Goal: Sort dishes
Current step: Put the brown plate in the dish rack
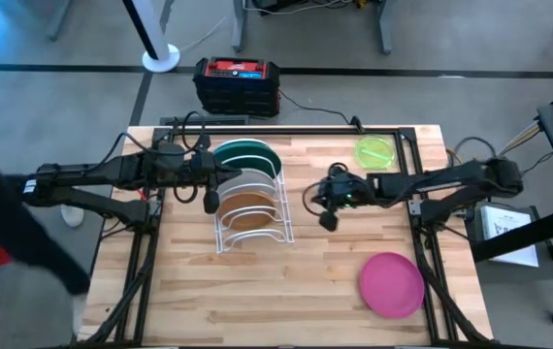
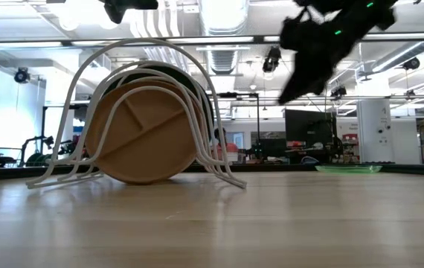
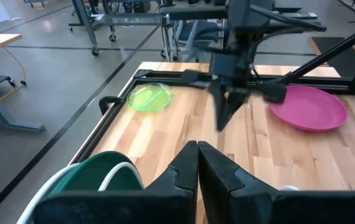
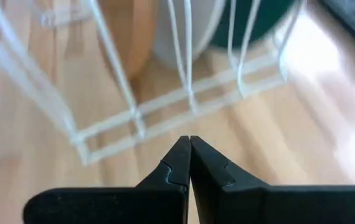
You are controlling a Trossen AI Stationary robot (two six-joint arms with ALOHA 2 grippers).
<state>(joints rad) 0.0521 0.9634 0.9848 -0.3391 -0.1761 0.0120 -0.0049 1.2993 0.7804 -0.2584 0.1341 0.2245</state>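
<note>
A white wire rack (image 1: 252, 208) stands mid-table with three plates on edge in its slots: dark green (image 1: 247, 152) farthest, white (image 1: 243, 181) in the middle, brown divided (image 1: 249, 208) nearest. The brown plate (image 2: 141, 134) rests by its lower rim on the table. The lime-green plate (image 1: 375, 152) lies flat at the far right, the magenta plate (image 1: 391, 283) flat at the near right. My left gripper (image 1: 211, 203) is shut and empty above the rack's left side. My right gripper (image 1: 328, 221) is shut and empty above the table, right of the rack.
A black and red box (image 1: 237, 84) sits on the floor beyond the far edge. Black frame rails (image 1: 286, 129) run along the table's far edge and sides. Bare wood lies between the rack and the magenta plate.
</note>
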